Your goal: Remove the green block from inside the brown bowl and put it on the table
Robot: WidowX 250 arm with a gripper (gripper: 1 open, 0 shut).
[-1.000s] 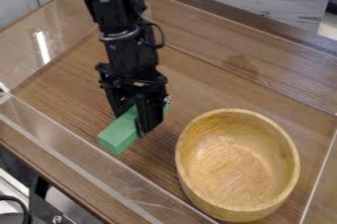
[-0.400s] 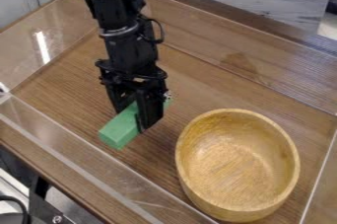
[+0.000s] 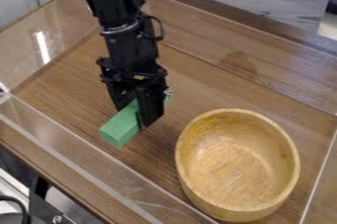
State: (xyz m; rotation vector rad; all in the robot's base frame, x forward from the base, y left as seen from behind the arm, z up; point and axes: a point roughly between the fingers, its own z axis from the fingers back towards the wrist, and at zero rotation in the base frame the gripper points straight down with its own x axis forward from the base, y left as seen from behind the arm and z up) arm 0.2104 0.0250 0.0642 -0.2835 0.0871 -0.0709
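wood-grain table (image 3: 250,65): green block (image 3: 122,126) held up beside empty brown bowl (image 3: 238,162); gripper (image 3: 137,112) half-spread around it. best lower straight down.

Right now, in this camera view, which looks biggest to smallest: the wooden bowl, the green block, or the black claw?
1. brown bowl
2. claw, fingers only
3. green block, partly hidden behind the claw, so the last two are close.

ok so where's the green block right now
In the camera view the green block is held above the table, left of the brown bowl and outside it, at the tips of the tool.
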